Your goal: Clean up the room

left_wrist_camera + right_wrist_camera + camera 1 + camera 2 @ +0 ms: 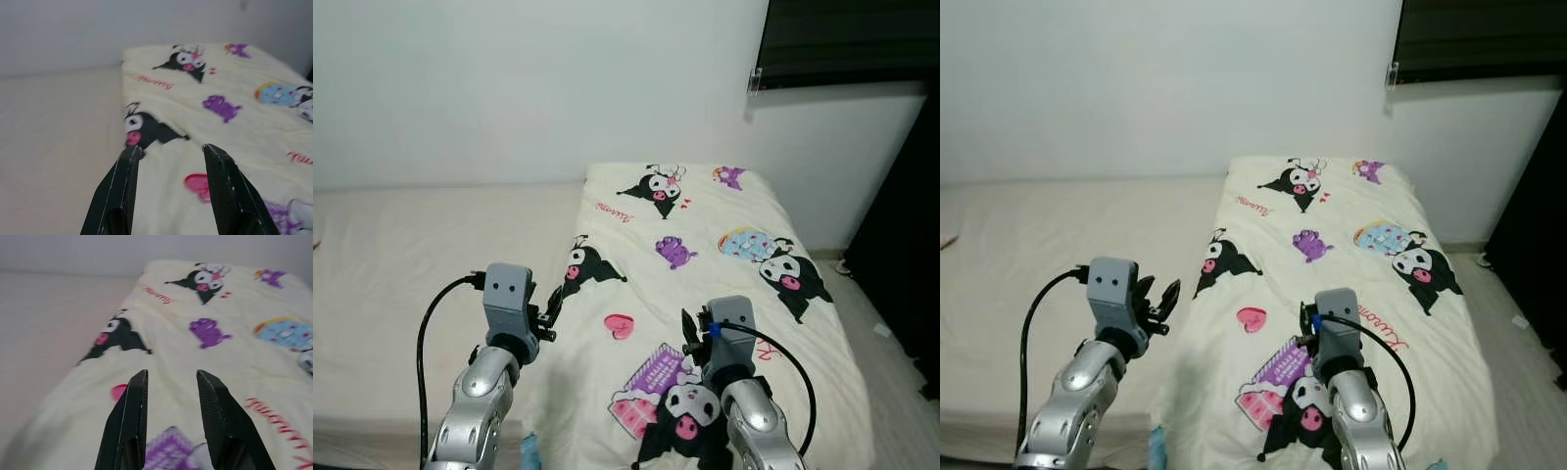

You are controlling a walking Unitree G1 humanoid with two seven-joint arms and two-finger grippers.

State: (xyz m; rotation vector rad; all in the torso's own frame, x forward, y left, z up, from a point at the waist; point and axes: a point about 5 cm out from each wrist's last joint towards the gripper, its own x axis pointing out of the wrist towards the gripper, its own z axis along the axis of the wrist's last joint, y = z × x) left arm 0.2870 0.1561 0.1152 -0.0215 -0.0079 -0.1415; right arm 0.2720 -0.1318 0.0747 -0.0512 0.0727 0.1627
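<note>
Left eye view: soft cartoon-print blanket (pixel 705 245) (slightly wrinkled) covers rectangular mattress (pixel 401 264).

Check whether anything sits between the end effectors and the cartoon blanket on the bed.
Nothing visible does. The left end effector hovers open over the cartoon blanket near its left edge, and the right end effector hovers open above its middle. Only open air lies between their fingers and the fabric.
</note>
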